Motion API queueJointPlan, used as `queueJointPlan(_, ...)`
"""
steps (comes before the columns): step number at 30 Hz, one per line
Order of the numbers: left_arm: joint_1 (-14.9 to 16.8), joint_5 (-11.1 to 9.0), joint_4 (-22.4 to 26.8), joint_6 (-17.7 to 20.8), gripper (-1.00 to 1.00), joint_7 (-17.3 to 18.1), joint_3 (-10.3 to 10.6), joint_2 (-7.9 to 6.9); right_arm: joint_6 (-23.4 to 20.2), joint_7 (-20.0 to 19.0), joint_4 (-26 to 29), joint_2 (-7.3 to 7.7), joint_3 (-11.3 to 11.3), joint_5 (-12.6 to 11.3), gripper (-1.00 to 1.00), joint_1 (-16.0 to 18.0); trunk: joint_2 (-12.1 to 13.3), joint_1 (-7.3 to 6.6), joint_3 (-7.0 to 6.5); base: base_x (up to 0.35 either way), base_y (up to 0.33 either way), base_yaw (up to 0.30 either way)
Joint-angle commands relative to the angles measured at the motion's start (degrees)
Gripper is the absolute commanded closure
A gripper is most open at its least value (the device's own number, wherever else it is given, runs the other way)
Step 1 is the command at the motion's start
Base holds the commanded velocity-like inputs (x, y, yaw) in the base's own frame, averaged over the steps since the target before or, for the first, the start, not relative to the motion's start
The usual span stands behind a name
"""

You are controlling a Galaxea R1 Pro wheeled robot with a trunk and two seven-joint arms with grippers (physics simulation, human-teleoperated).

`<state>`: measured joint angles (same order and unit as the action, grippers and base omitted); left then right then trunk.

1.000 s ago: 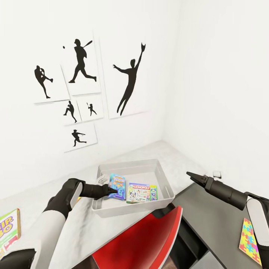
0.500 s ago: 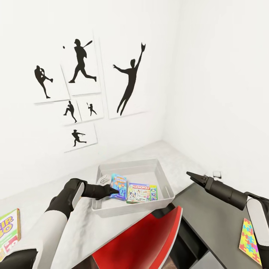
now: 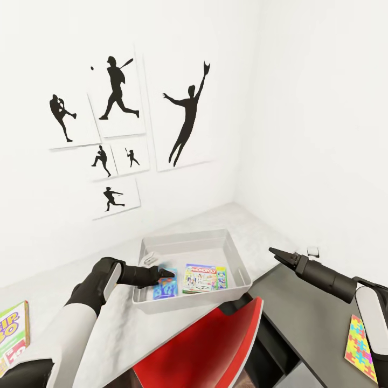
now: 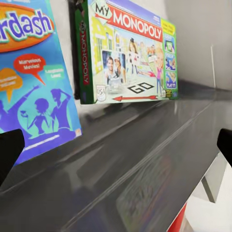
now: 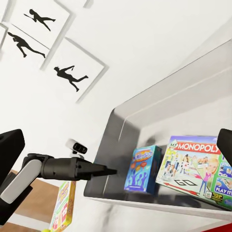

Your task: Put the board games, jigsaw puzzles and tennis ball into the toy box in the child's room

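Note:
The grey toy box [image 3: 237, 264] sits on the pale table [image 3: 116, 323] in the corner. Two board games lie flat inside it: a light blue one [image 3: 165, 284] [image 4: 34, 87] [image 5: 142, 168] and a Monopoly box [image 3: 205, 277] [image 4: 130, 53] [image 5: 195, 166]. My left gripper [image 3: 168, 273] [image 4: 116, 145] [image 5: 110, 171] hovers open just above the blue game, holding nothing. The green SKIP BO game [image 3: 13, 328] [image 5: 63, 208] lies on the table at far left. A jigsaw puzzle [image 3: 360, 347] rests on the dark surface at right. My right gripper [image 3: 274, 251] [image 5: 116, 145] hangs open to the right of the toy box.
A red chair back [image 3: 205, 350] stands close in front of the table, below the toy box. A lower dark grey top [image 3: 307, 318] adjoins the table at right. White walls with baseball silhouette prints [image 3: 116, 91] close in the corner behind.
The light blue game has left my left gripper and dropped flat onto the toy box floor. The left gripper has opened; the right arm has not moved.

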<state>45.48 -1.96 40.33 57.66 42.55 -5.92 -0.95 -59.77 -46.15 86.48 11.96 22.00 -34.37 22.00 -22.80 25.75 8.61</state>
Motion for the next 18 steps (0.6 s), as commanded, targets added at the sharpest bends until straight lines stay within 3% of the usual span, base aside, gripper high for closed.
queueJointPlan(1,0.05,-0.2,0.03,0.44,-1.0,0.07,-0.12,-0.01,-0.23,-0.36,0.0,0.0,0.07,0.26,-1.0,0.06,-0.12,0.04,0.12,0.0,0.0,0.0)
queueJointPlan(11,0.11,-0.4,0.4,0.44,-1.0,0.42,-0.28,-0.38,-0.23,-0.38,0.0,0.0,0.07,0.26,-1.0,0.06,-0.12,0.04,0.12,0.0,0.0,0.0)
queueJointPlan(18,0.1,-0.62,3.29,0.8,-1.0,1.04,-0.43,-0.53,-0.23,-0.41,0.0,0.0,0.07,0.26,-1.0,0.01,-0.12,0.04,0.12,0.0,0.0,0.0)
